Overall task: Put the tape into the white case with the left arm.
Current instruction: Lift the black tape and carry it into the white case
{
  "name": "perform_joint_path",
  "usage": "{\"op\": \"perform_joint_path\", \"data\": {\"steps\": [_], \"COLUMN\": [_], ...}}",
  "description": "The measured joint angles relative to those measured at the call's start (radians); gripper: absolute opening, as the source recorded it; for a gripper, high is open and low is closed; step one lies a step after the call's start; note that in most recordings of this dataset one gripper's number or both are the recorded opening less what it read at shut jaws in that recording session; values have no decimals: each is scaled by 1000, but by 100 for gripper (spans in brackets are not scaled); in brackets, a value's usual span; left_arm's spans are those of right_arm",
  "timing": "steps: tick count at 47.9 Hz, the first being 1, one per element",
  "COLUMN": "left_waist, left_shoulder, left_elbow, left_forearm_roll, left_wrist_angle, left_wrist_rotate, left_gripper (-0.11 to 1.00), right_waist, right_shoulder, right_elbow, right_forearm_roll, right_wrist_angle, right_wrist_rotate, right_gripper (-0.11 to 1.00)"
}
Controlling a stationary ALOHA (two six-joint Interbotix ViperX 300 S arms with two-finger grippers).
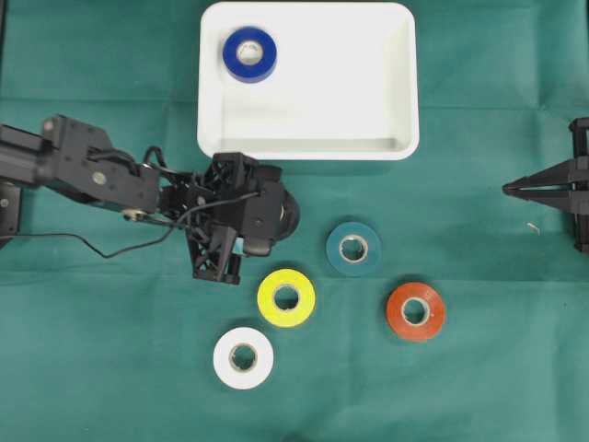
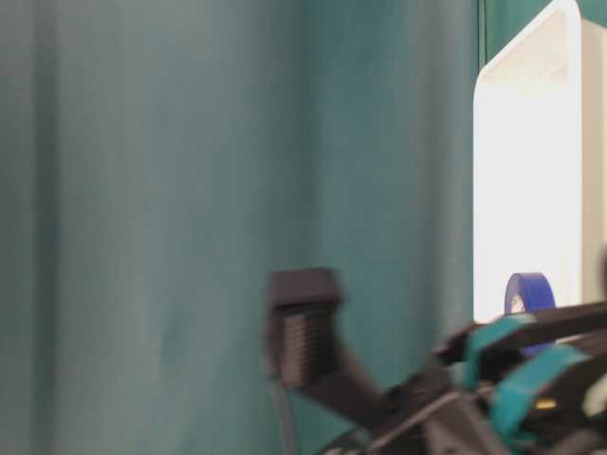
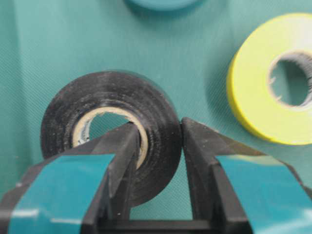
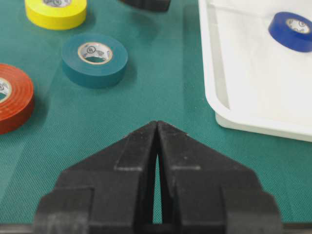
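Green cloth is covering the whole table, and the white case [image 1: 308, 129] is sitting at its far middle with a blue roll [image 1: 249, 53] already lying inside. Just below the case's near-left corner, the left gripper [image 3: 157, 146] is pinching the wall of a black tape roll [image 3: 97, 97], one finger through the core, one outside. The roll is probably held a little above the cloth, though that is hard to judge. The case is lying up and slightly right of this grip. Far right of the case, the right gripper [image 4: 157, 127] is idling, pressed together and empty.
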Motion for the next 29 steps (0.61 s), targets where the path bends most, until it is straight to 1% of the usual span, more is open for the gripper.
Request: {"op": "perform_joint_path", "data": {"steps": [10, 16, 23, 29], "left_waist": [0, 3, 18, 49], "left_shoulder": [-75, -98, -100, -94], "left_elbow": [0, 0, 0, -6], "left_forearm_roll": [0, 0, 0, 2], "left_wrist_angle": [57, 66, 66, 61], "left_wrist_rotate": [6, 15, 52, 98], "left_gripper": [25, 25, 25, 25], "right_waist": [0, 0, 0, 0], "right_shoulder": [-2, -2, -2, -2], "right_elbow": [0, 0, 0, 0], "right_forearm_roll": [0, 0, 2, 0], "right_wrist_angle": [0, -2, 0, 0], "right_wrist_rotate": [0, 0, 0, 0], "right_gripper": [-9, -9, -9, -9]}}
